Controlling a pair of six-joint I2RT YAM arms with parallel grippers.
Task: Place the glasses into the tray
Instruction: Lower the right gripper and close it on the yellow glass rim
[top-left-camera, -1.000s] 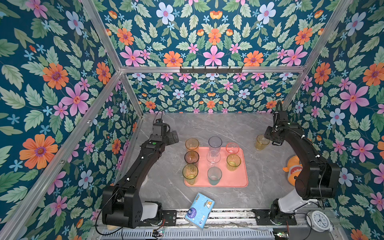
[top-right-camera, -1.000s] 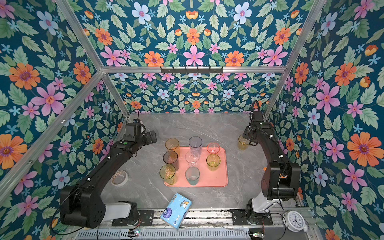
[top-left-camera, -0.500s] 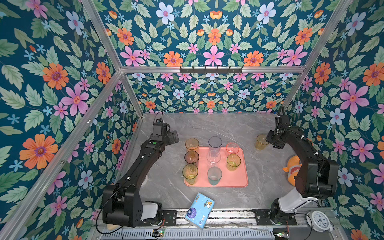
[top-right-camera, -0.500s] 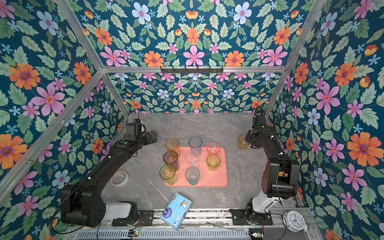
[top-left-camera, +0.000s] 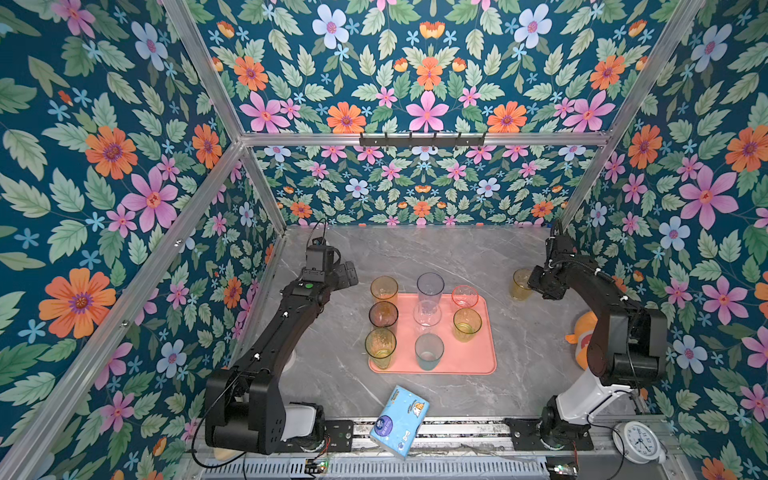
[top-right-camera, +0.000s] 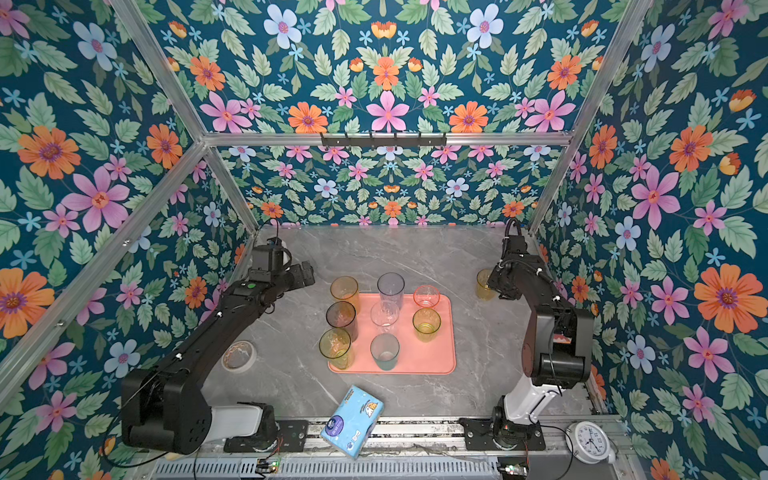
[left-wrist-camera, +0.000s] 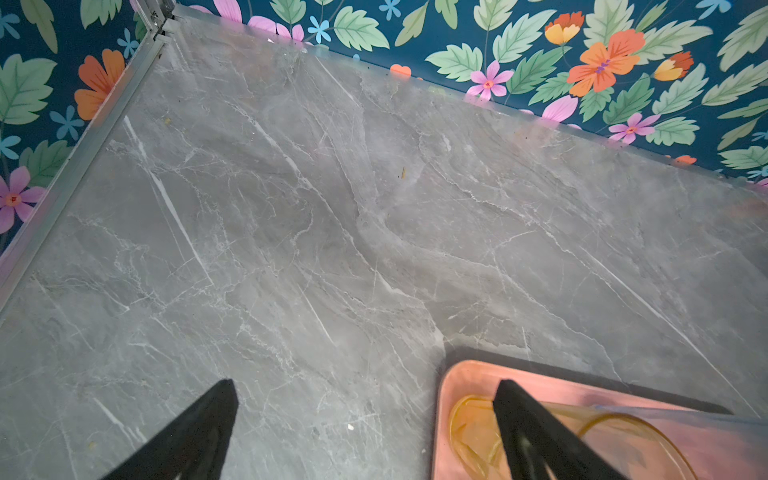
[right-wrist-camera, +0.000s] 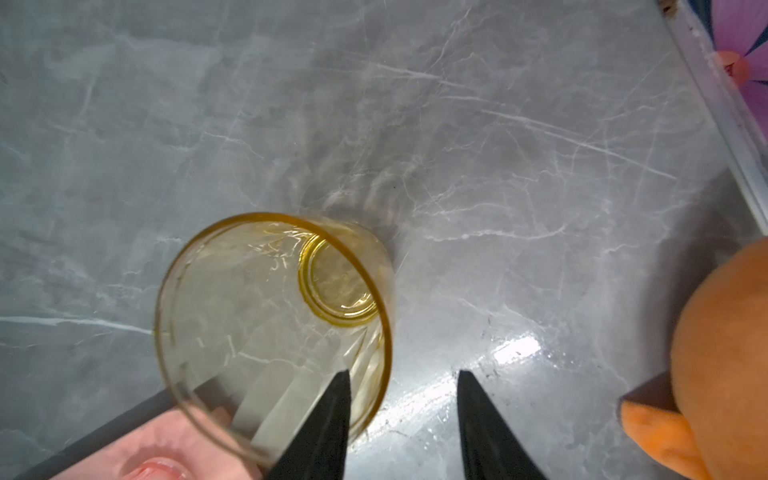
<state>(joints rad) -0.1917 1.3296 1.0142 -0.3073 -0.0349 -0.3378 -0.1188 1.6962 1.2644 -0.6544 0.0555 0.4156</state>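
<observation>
The salmon-pink tray (top-left-camera: 478, 357) lies mid-table in both top views and holds several upright glasses, among them an amber one (top-left-camera: 384, 289), a grey-blue one (top-left-camera: 430, 286) and a teal one (top-left-camera: 429, 351). A yellow glass (top-left-camera: 521, 284) stands on the table right of the tray. My right gripper (top-left-camera: 534, 286) is at this glass. In the right wrist view it (right-wrist-camera: 403, 372) is open, one finger inside the yellow glass's (right-wrist-camera: 274, 316) rim and one outside, a gap showing. My left gripper (top-left-camera: 349, 272) hangs wide open by the tray's far left corner, holding nothing (left-wrist-camera: 365, 382).
A blue tissue pack (top-left-camera: 399, 419) lies at the front edge. An orange plush toy (top-left-camera: 582, 328) sits by the right arm, close to the yellow glass. A white clock (top-left-camera: 638, 440) stands front right. A tape roll (top-right-camera: 239, 355) lies under the left arm.
My right gripper has come down from behind the yellow glass to its rim. The glass has stayed put. The left arm has not moved.
</observation>
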